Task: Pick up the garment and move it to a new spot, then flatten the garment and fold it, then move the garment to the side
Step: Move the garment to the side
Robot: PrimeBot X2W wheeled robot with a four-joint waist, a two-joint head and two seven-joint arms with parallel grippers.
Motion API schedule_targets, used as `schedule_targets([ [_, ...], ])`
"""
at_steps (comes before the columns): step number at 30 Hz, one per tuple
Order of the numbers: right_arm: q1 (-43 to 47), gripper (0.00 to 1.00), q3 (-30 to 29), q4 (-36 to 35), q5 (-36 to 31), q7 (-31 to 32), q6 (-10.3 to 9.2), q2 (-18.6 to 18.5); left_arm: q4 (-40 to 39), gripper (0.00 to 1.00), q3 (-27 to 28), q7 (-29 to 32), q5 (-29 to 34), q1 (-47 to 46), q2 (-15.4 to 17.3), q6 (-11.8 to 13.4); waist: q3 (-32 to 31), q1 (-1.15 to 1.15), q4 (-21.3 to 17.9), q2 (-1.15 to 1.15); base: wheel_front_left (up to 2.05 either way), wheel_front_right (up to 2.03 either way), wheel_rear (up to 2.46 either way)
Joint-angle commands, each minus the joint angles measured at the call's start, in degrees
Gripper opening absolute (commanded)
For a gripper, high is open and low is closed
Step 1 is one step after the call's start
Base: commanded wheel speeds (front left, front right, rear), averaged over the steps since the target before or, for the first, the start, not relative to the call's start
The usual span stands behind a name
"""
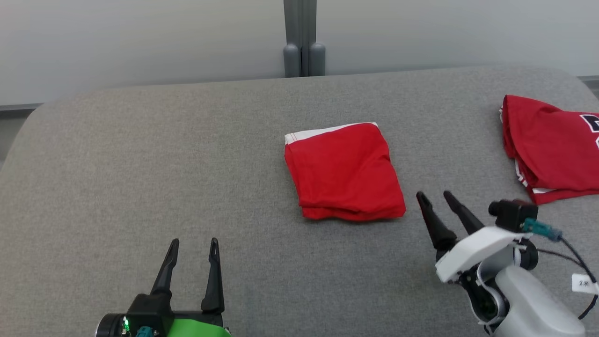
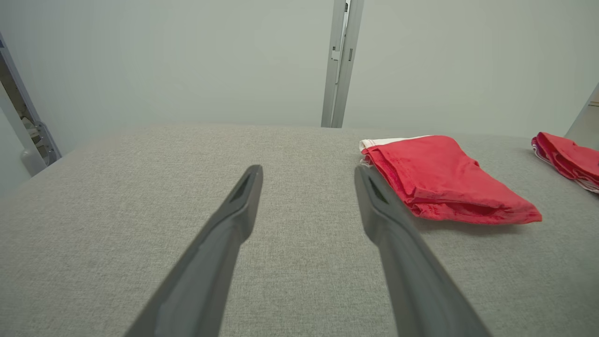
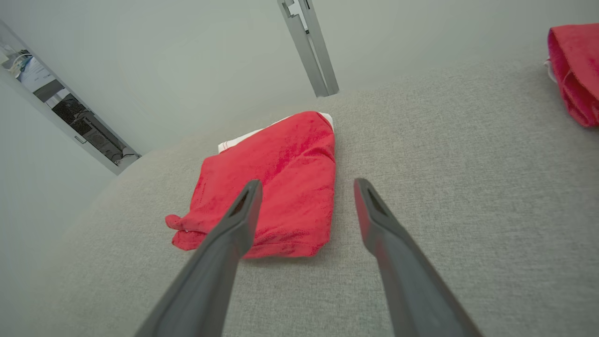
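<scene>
Near the right hand [image 1: 433, 194] lies the garment [image 1: 344, 171].

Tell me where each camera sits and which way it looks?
Head view: on the head, looking down at the folded red garment; left gripper and right gripper show.
Left wrist view: on the left wrist, along its fingers; garment at right.
Right wrist view: on the right wrist, fingers toward the garment.
All three share that garment.
</scene>
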Motion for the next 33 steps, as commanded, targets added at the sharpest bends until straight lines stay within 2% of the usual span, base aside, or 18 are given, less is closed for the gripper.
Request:
schedule_targets([
  [1,-2.3,1.00,0.7,0.4,3.7,1.3,-0.02,-1.3,-0.3,1.00,-0.3,0.0,-0.2,-1.6,0.1,-0.4,4.1,0.00,2.3,0.00,0.00,0.00,0.00],
  [7,-10.2,1.00,5.2,-2.3,20.7,10.0,-0.01,-8.5,-0.2,1.00,-2.5,0.0,-0.6,-6.2,0.1,-1.4,10.5,0.00,4.7,0.00,0.00,0.00,0.00],
  [13,-14.8,1.00,6.9,-4.0,32.3,18.1,-0.01,-14.3,-0.4,1.00,-4.9,0.0,-1.4,-9.9,0.1,-1.2,15.3,0.00,6.3,0.00,0.00,0.00,0.00],
  [19,-17.9,1.00,7.7,-3.0,39.1,24.2,-0.01,-16.7,-0.6,1.00,-7.1,0.0,-1.7,-12.5,0.1,-1.3,18.5,0.00,7.4,0.00,0.00,0.00,0.00],
  [24,-19.6,0.98,8.7,-1.6,41.0,25.7,-0.01,-17.2,-0.7,1.00,-8.2,0.0,-1.8,-13.8,0.1,-1.5,20.1,0.00,8.1,0.00,0.00,0.00,0.00],
  [25,-19.9,0.87,9.1,-1.2,41.3,26.1,-0.02,-17.1,-0.9,1.00,-8.4,0.0,-2.0,-14.1,0.1,-1.5,20.2,0.00,8.2,0.00,0.00,0.00,0.00],
  [26,-20.0,0.69,9.4,-0.9,41.5,26.4,-0.02,-17.1,-1.0,1.00,-8.4,0.0,-2.0,-14.2,0.1,-1.5,20.3,0.00,8.3,0.00,0.00,0.00,0.00],
  [27,-20.1,0.46,9.6,-0.7,41.7,26.4,-0.03,-17.1,-1.1,1.00,-8.5,0.0,-2.1,-14.3,0.1,-1.5,20.5,0.00,8.3,0.00,0.00,0.00,0.00],
  [28,-20.1,0.30,9.9,-0.5,41.8,26.4,-0.05,-17.1,-1.2,1.00,-8.5,0.0,-2.1,-14.4,0.1,-1.5,20.6,0.00,8.3,0.00,0.00,0.00,0.00],
  [29,-20.2,0.00,10.3,-0.6,42.0,26.4,-0.05,-17.1,-1.3,1.00,-8.5,0.0,-2.1,-14.5,0.1,-1.6,20.7,0.00,8.2,0.00,0.00,0.00,0.00],
  [33,-20.9,0.00,11.7,-1.6,40.5,24.6,-0.05,-18.6,-1.5,1.00,-8.3,0.0,-1.9,-14.7,0.1,-1.5,20.8,0.00,7.6,0.00,0.00,0.00,0.00],
])
